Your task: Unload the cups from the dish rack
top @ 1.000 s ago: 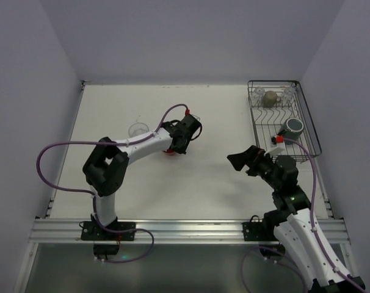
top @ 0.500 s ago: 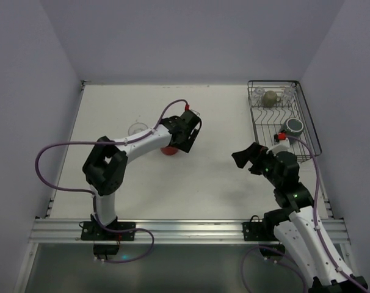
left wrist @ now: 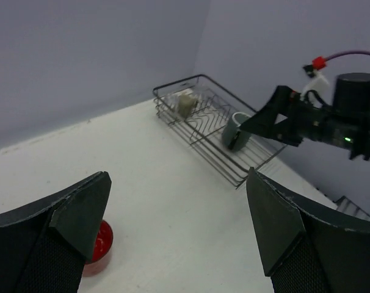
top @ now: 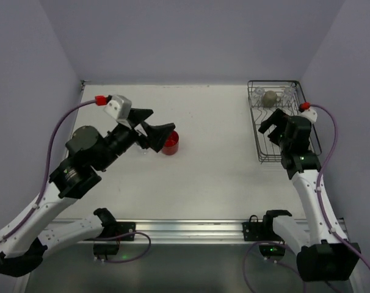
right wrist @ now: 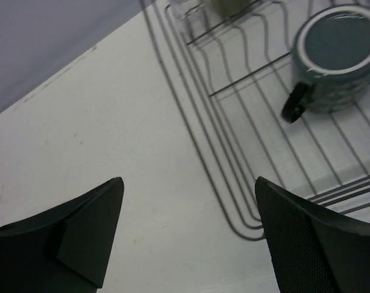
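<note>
The red mug [top: 170, 142] stands upright on the white table, just below and right of my left gripper [top: 163, 120], which hangs open and empty above it. The same red mug [left wrist: 98, 241] peeks out beside the left finger in the left wrist view. The black wire dish rack [top: 259, 137] sits at the far right. My right gripper [top: 273, 125] hovers open over its near part. The dark grey-green mug [right wrist: 334, 58] stands upside down in the rack [right wrist: 195, 146], up and right of the open right gripper [right wrist: 188, 181]. An olive-tan mug [top: 270, 97] sits at the rack's far end.
Clear glass tumblers [top: 288, 93] flank the olive-tan mug in the rack's far end. Grey walls close in the table on the left, back and right. The rack [left wrist: 197, 131] and my right arm [left wrist: 331, 119] show across the table in the left wrist view.
My left gripper opened, let go of the red mug and rose up and back. My right gripper swung from the table's middle to above the dish rack.
</note>
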{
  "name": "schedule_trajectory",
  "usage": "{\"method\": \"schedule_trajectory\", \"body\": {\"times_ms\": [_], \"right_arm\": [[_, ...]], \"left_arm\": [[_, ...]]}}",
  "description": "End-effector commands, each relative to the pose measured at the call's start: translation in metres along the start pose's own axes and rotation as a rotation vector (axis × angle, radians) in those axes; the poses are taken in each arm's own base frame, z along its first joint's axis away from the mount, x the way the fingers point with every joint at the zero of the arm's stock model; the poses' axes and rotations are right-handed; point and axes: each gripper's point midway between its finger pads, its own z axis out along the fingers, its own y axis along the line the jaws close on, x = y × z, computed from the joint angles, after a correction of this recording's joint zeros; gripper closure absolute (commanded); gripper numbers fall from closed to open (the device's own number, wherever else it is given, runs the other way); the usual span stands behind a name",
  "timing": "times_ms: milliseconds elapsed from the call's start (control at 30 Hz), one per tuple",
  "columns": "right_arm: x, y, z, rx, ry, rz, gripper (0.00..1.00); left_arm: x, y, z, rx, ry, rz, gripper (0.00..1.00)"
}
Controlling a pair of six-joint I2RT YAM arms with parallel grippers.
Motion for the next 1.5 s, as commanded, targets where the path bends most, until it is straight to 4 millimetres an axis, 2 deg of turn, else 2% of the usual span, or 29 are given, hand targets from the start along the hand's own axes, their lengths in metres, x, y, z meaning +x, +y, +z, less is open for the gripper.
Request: {"method": "schedule_trajectory", "body": {"times_ms": [0,67,100,133,200,233,300,333,433,467,533,567,667,700,767,800,1033,1400,1433,1467], "right_arm": [[-0.045,-0.056,0.018,0.246,-0.101,0.003,0.07],[-0.061,-0.081,0.020,0.353,-0.140,0.010,0.01],[-0.060,-0.090,0.028,0.382,-0.125,0.008,0.01],[-0.068,-0.092,0.032,0.387,-0.132,0.018,0.01],[-0.075,-0.102,0.040,0.417,-0.124,0.025,0.01],[-0.077,-0.107,0.051,0.434,-0.104,0.022,0.01],[-0.079,-0.110,0.062,0.442,-0.071,0.030,0.01],[-0.079,-0.112,0.073,0.449,-0.049,0.031,0.01],[-0.078,-0.114,0.087,0.462,-0.008,0.031,0.01],[-0.071,-0.121,0.097,0.485,0.020,0.025,0.01],[-0.071,-0.129,0.104,0.521,0.025,0.016,0.01],[-0.063,-0.137,0.113,0.539,0.055,0.010,0.01],[-0.064,-0.147,0.122,0.587,0.067,-0.006,0.01],[-0.059,-0.153,0.127,0.601,0.087,-0.011,0.01],[-0.061,-0.157,0.132,0.615,0.092,-0.018,0.01],[-0.053,-0.160,0.139,0.619,0.121,-0.023,0.01],[-0.044,-0.165,0.166,0.621,0.182,-0.026,0.01],[-0.017,-0.170,0.173,0.606,0.247,-0.017,0.02],[-0.018,-0.169,0.172,0.600,0.234,-0.015,0.11],[-0.029,-0.163,0.167,0.578,0.195,-0.008,0.16]], "left_arm": [[0.055,-0.021,-0.013,0.187,0.111,0.036,0.00],[0.076,-0.022,-0.033,0.224,0.141,0.042,0.00],[0.084,-0.023,-0.039,0.245,0.152,0.045,0.00],[0.106,-0.019,-0.043,0.245,0.191,0.045,0.00],[0.117,-0.017,-0.054,0.255,0.191,0.053,0.00],[0.136,-0.011,-0.056,0.242,0.220,0.059,0.00],[0.140,-0.005,-0.058,0.220,0.213,0.061,0.00],[0.142,-0.006,-0.057,0.221,0.221,0.057,0.00],[0.141,-0.010,-0.058,0.245,0.227,0.055,0.00],[0.141,-0.011,-0.060,0.248,0.225,0.054,0.00],[0.141,-0.010,-0.062,0.247,0.221,0.048,0.00],[0.140,-0.011,-0.063,0.251,0.216,0.048,0.00],[0.139,-0.010,-0.063,0.248,0.212,0.048,0.00],[0.139,-0.010,-0.063,0.248,0.212,0.048,0.00],[0.139,-0.010,-0.063,0.244,0.213,0.050,0.00],[0.139,-0.010,-0.063,0.244,0.214,0.050,0.00],[0.142,-0.006,-0.060,0.226,0.223,0.054,0.00],[0.148,-0.003,-0.054,0.210,0.248,0.054,0.00],[0.148,-0.003,-0.053,0.208,0.249,0.054,0.00],[0.150,-0.002,-0.053,0.204,0.253,0.055,0.00]]}}
